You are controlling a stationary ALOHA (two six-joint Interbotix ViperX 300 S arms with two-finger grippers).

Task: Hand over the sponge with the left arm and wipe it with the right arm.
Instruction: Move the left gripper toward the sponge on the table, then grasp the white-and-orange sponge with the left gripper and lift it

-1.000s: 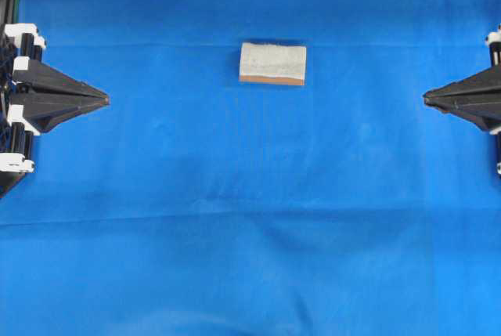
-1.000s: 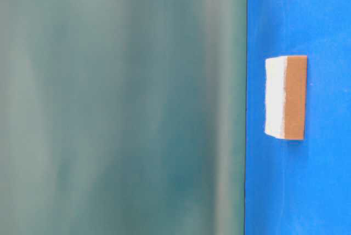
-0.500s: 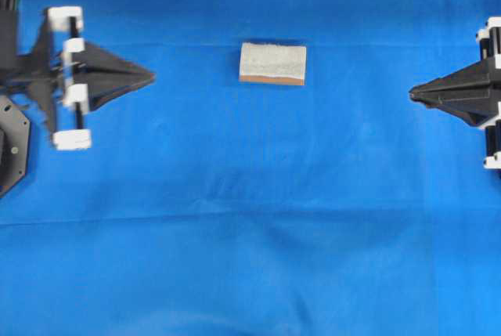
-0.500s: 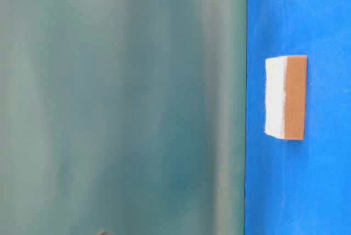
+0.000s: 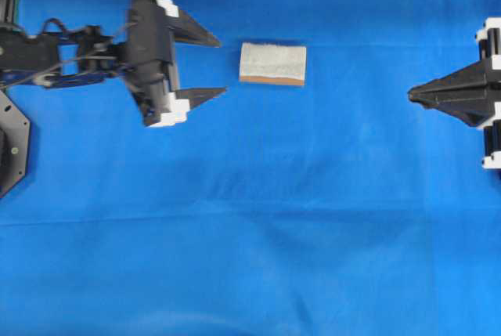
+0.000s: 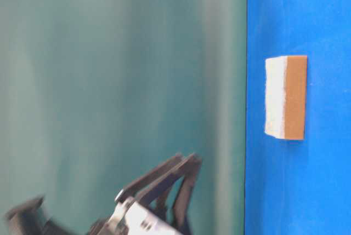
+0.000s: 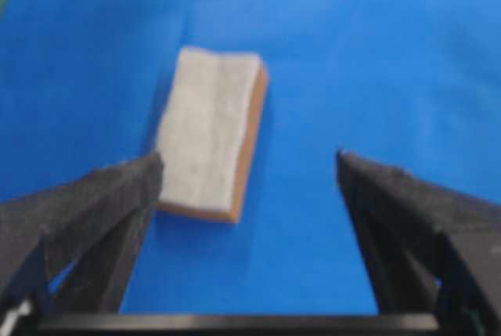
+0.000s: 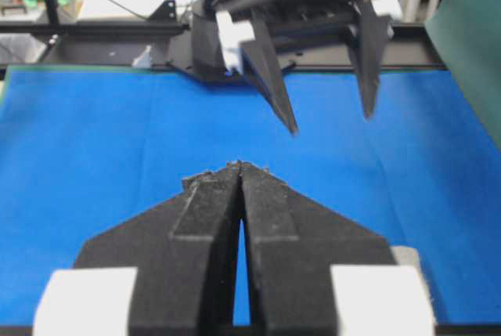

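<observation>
The sponge [image 5: 272, 63] lies flat on the blue cloth, pale fuzzy face up, with its orange-brown layer along the near edge. It also shows in the table-level view as the sponge [image 6: 285, 97]. My left gripper [image 5: 222, 66] is open just left of it, fingertips wide apart and short of its end. In the left wrist view the sponge [image 7: 210, 140] sits ahead of the left gripper [image 7: 249, 157], nearer the left finger [image 7: 102, 203]; nothing is between the jaws. My right gripper [image 5: 410, 95] is shut and empty at the right edge, with its pads [image 8: 239, 165] pressed together. It faces the left gripper [image 8: 329, 123].
A blue cloth [image 5: 250, 234] covers the whole table. A green backdrop [image 6: 120, 81] stands behind its far edge. Beyond the cloth's left end, the right wrist view shows the black frame rail [image 8: 94, 34] and the left arm's base.
The left gripper swung out from the left edge toward the sponge and opened wide. The right gripper edged slightly inward and stayed shut. The sponge has not moved.
</observation>
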